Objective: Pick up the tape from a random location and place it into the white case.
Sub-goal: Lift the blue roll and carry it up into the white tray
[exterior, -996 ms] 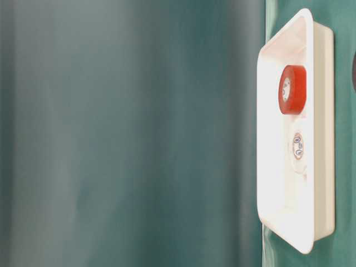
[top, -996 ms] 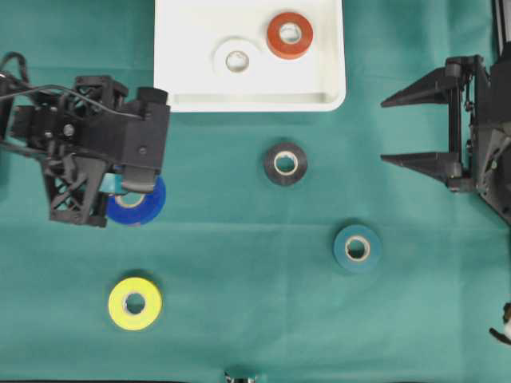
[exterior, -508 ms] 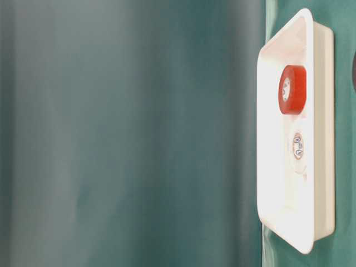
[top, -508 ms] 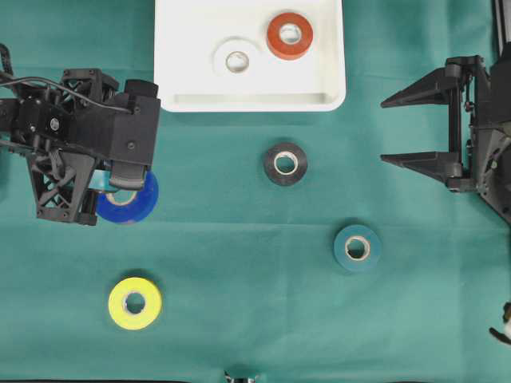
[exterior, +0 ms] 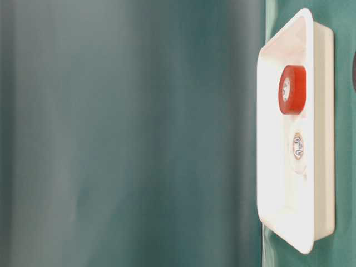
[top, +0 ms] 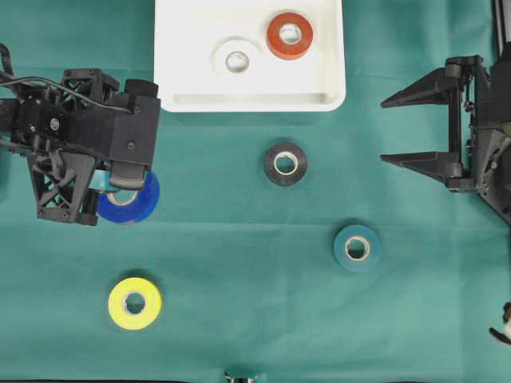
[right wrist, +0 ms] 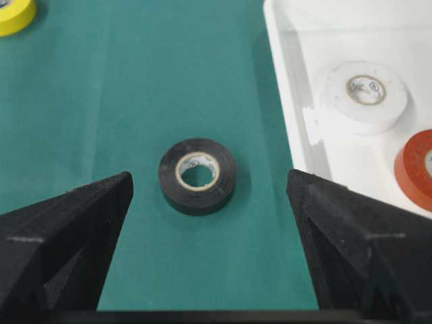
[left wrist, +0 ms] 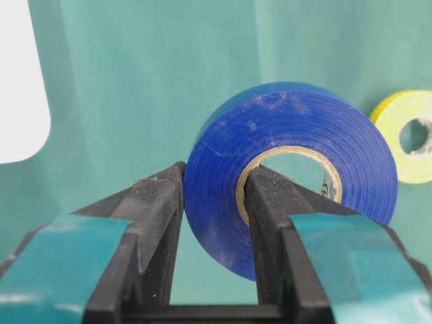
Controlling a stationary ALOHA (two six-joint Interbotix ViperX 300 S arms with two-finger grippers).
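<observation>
My left gripper [top: 120, 195] is shut on a blue tape roll [top: 145, 203]. In the left wrist view one finger [left wrist: 266, 196] is inside the roll's hole and the other [left wrist: 162, 196] is outside, pinching the wall of the blue roll [left wrist: 290, 115], which is tilted above the cloth. The white case [top: 255, 101] lies at the top middle and holds a red roll [top: 289, 35] and a white roll [top: 237, 61]. My right gripper [top: 385, 130] is open and empty at the right.
A black roll [top: 285, 163] lies mid-table, in front of my right gripper in its wrist view [right wrist: 198, 175]. A teal roll [top: 357, 248] lies lower right and a yellow roll [top: 135, 302] lower left. The case's corner [left wrist: 20, 81] shows in the left wrist view.
My left gripper has risen a little with the blue roll in it. The right arm has not moved.
</observation>
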